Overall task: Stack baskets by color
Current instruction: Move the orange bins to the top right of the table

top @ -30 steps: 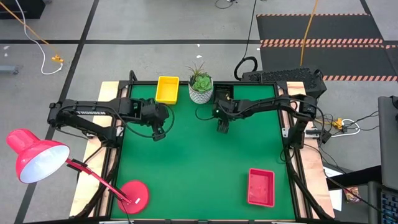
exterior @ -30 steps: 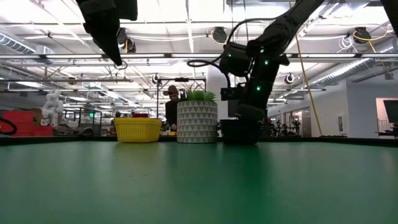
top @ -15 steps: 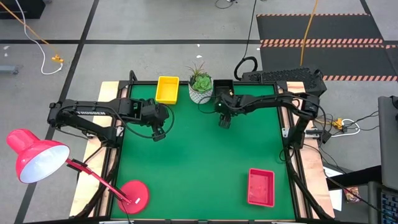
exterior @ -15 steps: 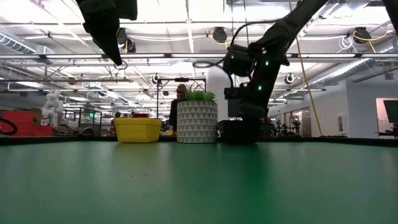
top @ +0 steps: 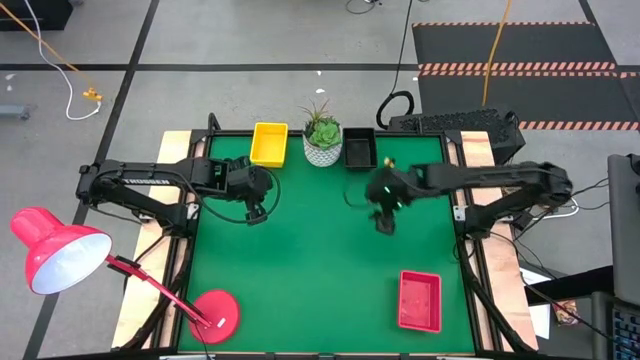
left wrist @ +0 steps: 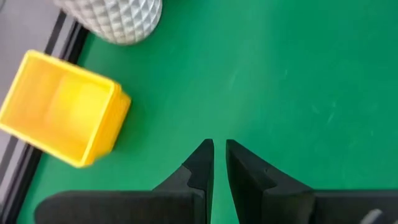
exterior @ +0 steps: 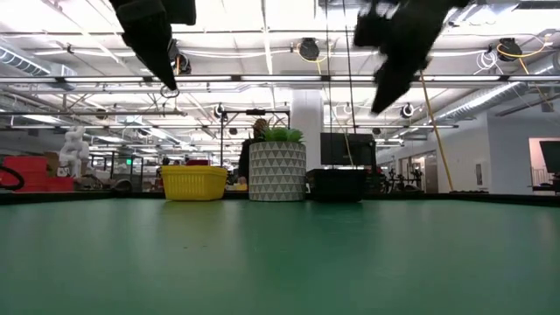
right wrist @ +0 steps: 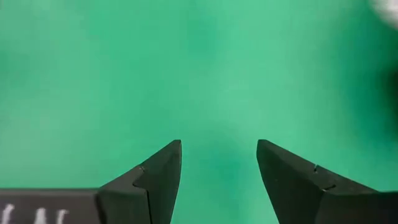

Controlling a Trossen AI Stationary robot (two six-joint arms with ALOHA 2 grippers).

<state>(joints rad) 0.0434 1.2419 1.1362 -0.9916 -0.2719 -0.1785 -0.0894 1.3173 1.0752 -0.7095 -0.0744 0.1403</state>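
along the far edge of the green bench [top: 300, 260] three things stand in a row: a yellow basket [top: 269, 143] toward the left, a white ribbed plant pot [top: 323, 147] with a small green plant just beside it, and a black basket [top: 360, 148] just to the right of the pot. in the low view the same row shows at the back of the bench, yellow basket [exterior: 194, 182], pot [exterior: 277, 171], black basket [exterior: 339, 185], each resting flat and apart from both arms. a red basket [top: 420, 300] lies by itself near the front right corner, well apart from the others.

the right gripper [top: 385, 221] hangs over bare green cloth to the right of centre, between the black basket behind it and the red basket in front. its jaws stand partly open with a clear gap and hold nothing; the right wrist view shows only green surface between the two dark fingers [right wrist: 158, 177]. in the low view this gripper [exterior: 385, 94] is raised well above the bench.

the left gripper [top: 257, 212] waits over the left part of the bench, in front of the yellow basket. its jaws are nearly closed, only a thin slit between the fingers [left wrist: 198, 165], and they grip nothing. its wrist view takes in the yellow basket [left wrist: 62, 117] and the foot of the pot [left wrist: 115, 18].

a red desk lamp [top: 55, 252] leans in from the left, its round base [top: 215, 315] on the front left corner. a person [exterior: 255, 144] shows in the room behind the pot.
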